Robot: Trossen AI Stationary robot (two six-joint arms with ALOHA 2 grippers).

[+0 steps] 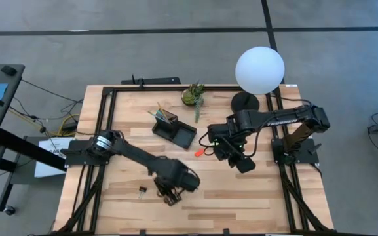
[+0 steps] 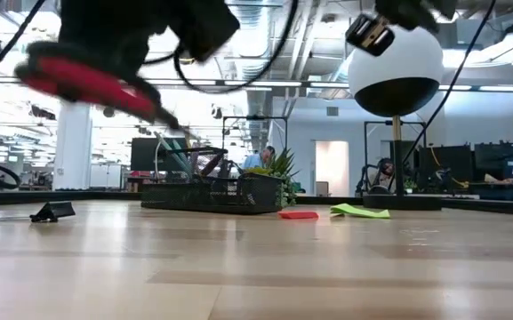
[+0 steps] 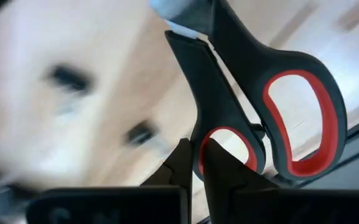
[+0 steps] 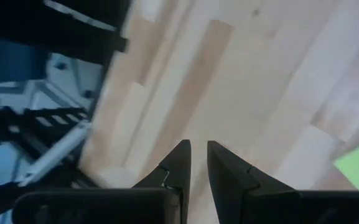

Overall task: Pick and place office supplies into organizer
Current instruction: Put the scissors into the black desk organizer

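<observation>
The left gripper pinches the red-handled scissors by the smaller handle loop near the table's front edge; its wrist view shows this grip. From above, the organizer sits toward the back edge, and the right gripper, fingers nearly together and empty, hovers right of it. The low view shows a black clip on the tabletop.

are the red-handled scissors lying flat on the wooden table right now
No, the red-handled scissors are lifted off the wooden table, pinched by a handle loop in the left gripper.
</observation>
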